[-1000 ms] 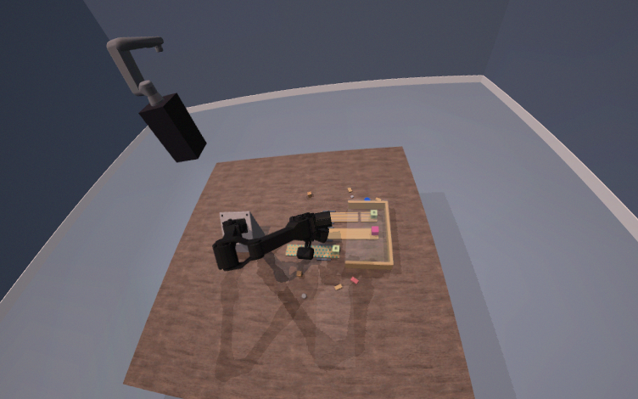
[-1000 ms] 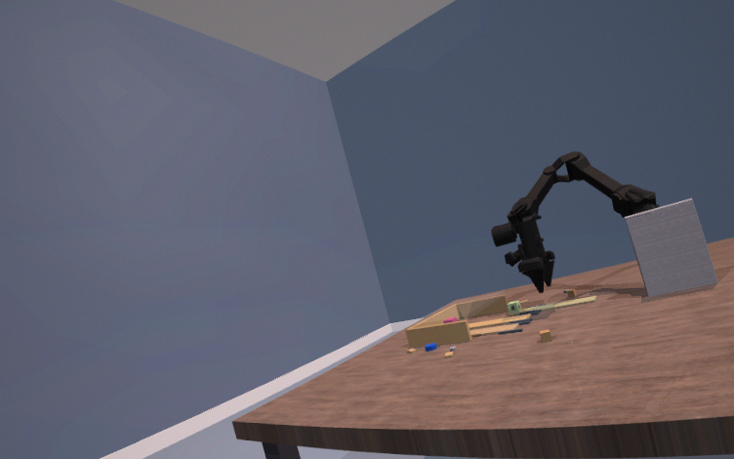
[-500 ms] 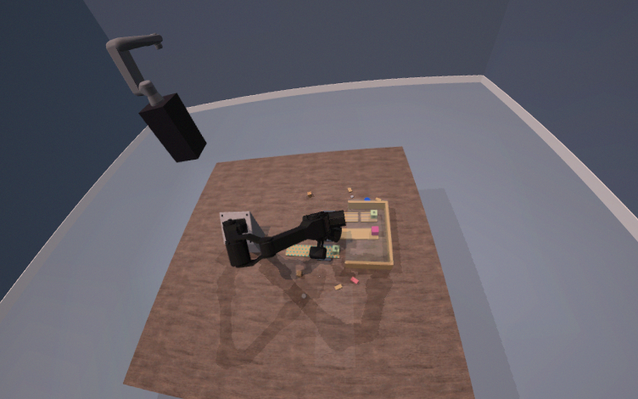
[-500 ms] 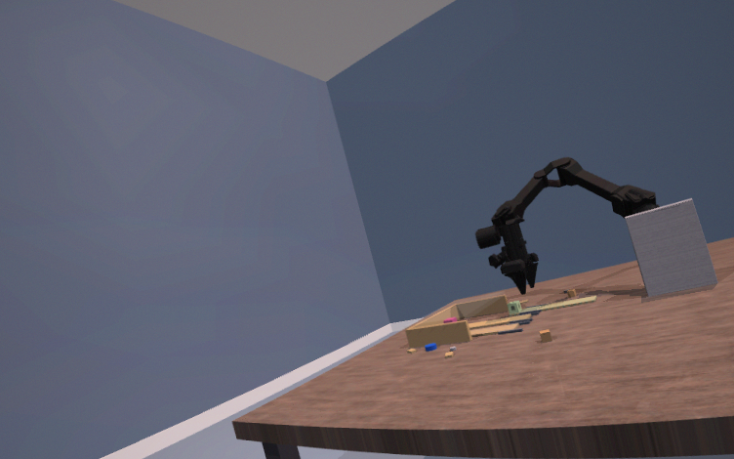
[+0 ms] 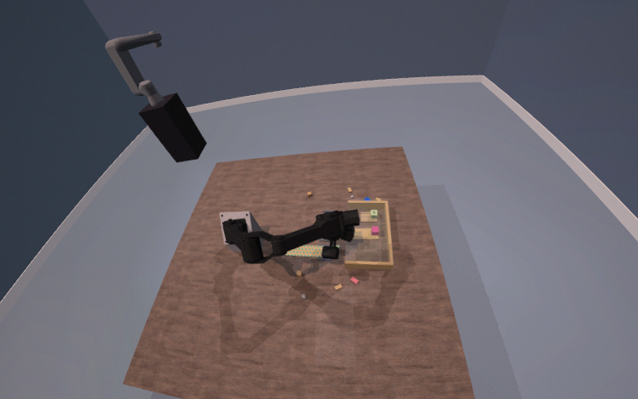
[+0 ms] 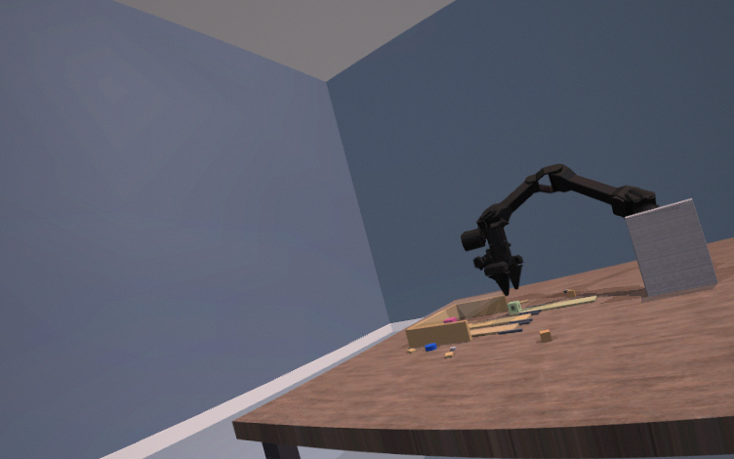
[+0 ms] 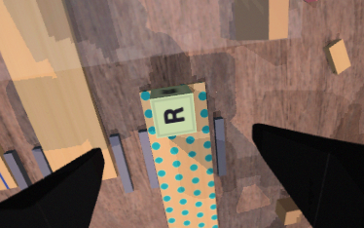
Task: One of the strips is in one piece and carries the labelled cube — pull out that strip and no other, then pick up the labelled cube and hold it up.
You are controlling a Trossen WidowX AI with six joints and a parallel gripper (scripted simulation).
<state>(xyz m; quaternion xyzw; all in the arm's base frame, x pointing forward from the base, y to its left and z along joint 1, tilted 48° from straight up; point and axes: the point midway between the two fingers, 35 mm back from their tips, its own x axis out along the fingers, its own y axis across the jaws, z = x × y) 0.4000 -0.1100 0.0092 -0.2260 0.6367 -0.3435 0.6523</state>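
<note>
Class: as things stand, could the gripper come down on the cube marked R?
Probably yes: the gripper is open and above the cube, which sits uncovered on the dotted strip.

Place: bare test room, lab-like
Walls: plain blue-grey
Furniture: one wooden table (image 6: 541, 390)
Fixtures: robot arm (image 6: 547, 188); camera on bracket (image 5: 171, 126)

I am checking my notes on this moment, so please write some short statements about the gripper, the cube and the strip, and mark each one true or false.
1. The gripper is open and holds nothing. True.
2. The cube shows the letter R. True.
3. The cube lies on bare wood beside the strip. False: it sits on the end of the dotted strip.
4. The strip's dots are red. False: they are teal on orange.
5. The fingers touch the cube. False: they stand apart from it.
</note>
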